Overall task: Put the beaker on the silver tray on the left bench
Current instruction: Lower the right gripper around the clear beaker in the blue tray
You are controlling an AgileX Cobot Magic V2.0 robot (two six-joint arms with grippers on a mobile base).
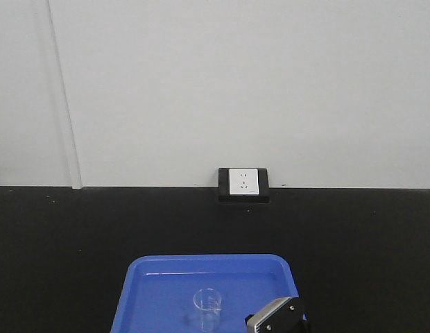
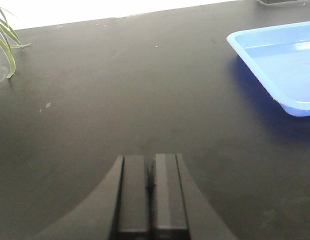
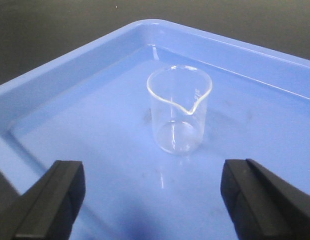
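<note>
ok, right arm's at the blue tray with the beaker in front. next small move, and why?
Probably ease the right end effector forward until its open fingers straddle the beaker. It stands upright, alone in the blue tray, lined up with the gap but ahead of the fingertips; nothing is gripped. The left end effector is shut over black worktop.

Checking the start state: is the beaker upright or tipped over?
Upright. The beaker stands on its base inside the blue tray, rim and spout facing up, with no liquid visible.
</note>
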